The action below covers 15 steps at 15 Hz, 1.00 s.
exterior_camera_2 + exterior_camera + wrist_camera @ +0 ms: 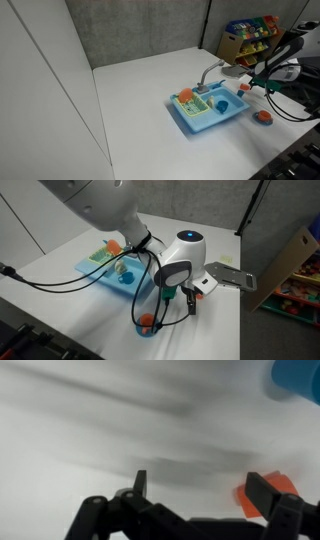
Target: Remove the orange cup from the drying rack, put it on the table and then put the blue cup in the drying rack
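Observation:
The orange plate (185, 96) (113, 246) stands in the drying rack (193, 107), the shallow half of the light-blue toy sink. A small blue piece that I take for the blue cup (221, 104) (125, 277) lies in the sink's basin half. My gripper (190, 300) (258, 90) hangs over the white table (140, 110), beside the sink and close to the orange cup. In the blurred wrist view the gripper (200, 478) is open, with only bare table between its fingers.
An orange piece (148, 323) (264, 117) (250, 495) lies on the table, just behind one finger in the wrist view. A flat grey plate (232, 277) sits beyond the gripper. A grey faucet (210, 72) rises from the sink. Cables trail across the table's front.

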Each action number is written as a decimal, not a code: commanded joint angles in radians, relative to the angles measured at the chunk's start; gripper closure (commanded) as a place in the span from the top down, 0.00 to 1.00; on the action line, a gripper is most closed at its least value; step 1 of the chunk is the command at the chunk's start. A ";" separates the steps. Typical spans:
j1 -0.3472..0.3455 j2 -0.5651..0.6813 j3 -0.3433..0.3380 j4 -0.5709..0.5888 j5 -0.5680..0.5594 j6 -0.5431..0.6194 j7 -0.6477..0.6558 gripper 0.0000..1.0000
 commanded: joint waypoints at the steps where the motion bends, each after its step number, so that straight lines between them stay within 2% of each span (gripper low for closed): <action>1: -0.019 0.006 0.018 0.019 0.015 0.028 -0.011 1.00; 15: 0.013 -0.103 0.081 -0.125 -0.002 0.125 -0.153 1.00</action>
